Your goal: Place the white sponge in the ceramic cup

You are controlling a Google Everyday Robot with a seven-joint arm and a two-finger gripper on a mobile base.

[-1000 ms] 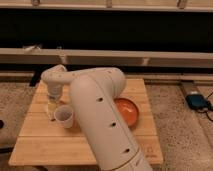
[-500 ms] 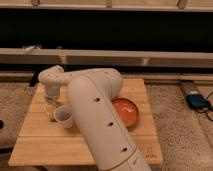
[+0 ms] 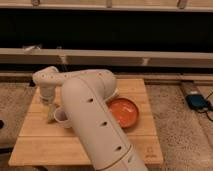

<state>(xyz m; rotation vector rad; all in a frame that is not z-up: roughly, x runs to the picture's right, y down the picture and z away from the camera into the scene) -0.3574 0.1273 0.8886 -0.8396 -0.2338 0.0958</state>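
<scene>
The gripper (image 3: 50,115) is seen hanging straight down from the bent wrist at the left side of the wooden table (image 3: 55,148), its tip low over the boards. The jaws are held spread wide, and nothing can be seen pinched between them. Just to its right, almost touching, the ceramic cup (image 3: 62,117) is found standing upright with its mouth to the ceiling. Its inside is shaded lavender, and what lies in it cannot be told.

The white sponge cannot be separated from the pale tip of the gripper. A light upright patch is noted there, left of the cup, but its long axis and heading cannot be read.

Further right, past the thick white arm (image 3: 92,125) that crosses the middle of the table, the orange bowl (image 3: 123,111) is seen resting flat, its orange inside turned up to the camera. Cup and bowl are kept well apart by the arm between them.
</scene>
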